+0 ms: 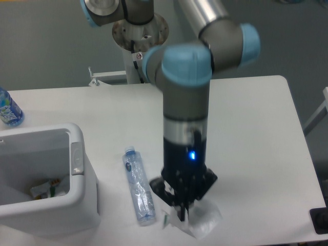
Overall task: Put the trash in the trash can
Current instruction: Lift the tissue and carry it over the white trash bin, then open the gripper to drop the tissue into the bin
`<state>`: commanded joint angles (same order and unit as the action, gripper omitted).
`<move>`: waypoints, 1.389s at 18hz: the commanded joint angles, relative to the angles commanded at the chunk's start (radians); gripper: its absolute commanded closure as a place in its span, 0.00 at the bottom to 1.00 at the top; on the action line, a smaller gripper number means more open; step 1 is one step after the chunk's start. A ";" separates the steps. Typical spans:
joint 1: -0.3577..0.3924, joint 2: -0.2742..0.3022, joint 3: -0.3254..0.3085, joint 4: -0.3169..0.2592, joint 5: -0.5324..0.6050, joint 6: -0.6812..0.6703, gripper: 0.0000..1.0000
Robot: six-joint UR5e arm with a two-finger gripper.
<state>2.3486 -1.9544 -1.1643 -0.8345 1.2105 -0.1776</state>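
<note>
A slender clear bottle [137, 187] with a pale blue cap lies flat on the table, cap pointing away from me. Just to its right, my gripper [183, 213] points down at a slant and is shut on the whitish translucent pouch [201, 221], which hangs crumpled under the fingers near the table's front edge. The white trash can [78, 154] stands at the left, its open top showing some scraps inside. The arm's wrist stands high over the pouch and hides the table behind it.
A bluer bottle with a blue-green label [7, 108] stands at the far left edge behind the bin. The robot's base column [138, 56] rises at the back of the table. A dark object [320, 220] sits at the right front corner.
</note>
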 joint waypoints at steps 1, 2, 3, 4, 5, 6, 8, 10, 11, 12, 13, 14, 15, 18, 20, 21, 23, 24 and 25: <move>-0.029 0.015 -0.002 0.000 -0.012 -0.044 1.00; -0.069 0.029 -0.011 0.000 -0.011 -0.074 1.00; -0.093 0.051 -0.027 0.000 -0.011 -0.080 1.00; -0.118 0.064 -0.046 0.000 -0.012 -0.083 1.00; -0.155 0.074 -0.060 0.002 -0.011 -0.079 1.00; -0.184 0.075 -0.061 0.000 -0.011 -0.083 1.00; -0.248 0.075 -0.074 0.002 -0.008 -0.082 1.00; -0.279 0.083 -0.092 0.002 -0.006 -0.080 0.98; -0.288 0.085 -0.098 0.002 -0.006 -0.079 0.89; -0.295 0.085 -0.103 0.002 -0.006 -0.074 0.66; -0.296 0.083 -0.104 0.003 -0.002 -0.065 0.35; -0.295 0.083 -0.106 0.002 0.010 -0.048 0.11; -0.295 0.085 -0.109 0.002 0.021 -0.042 0.00; -0.293 0.106 -0.118 0.002 0.023 -0.040 0.00; -0.287 0.117 -0.126 0.000 0.027 -0.040 0.00; -0.278 0.120 -0.135 -0.002 0.041 -0.040 0.00; -0.233 0.127 -0.141 -0.002 0.101 -0.042 0.00; -0.204 0.129 -0.143 -0.002 0.119 -0.051 0.00; -0.177 0.129 -0.146 -0.002 0.123 -0.051 0.00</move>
<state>2.1718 -1.8254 -1.3100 -0.8360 1.3330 -0.2286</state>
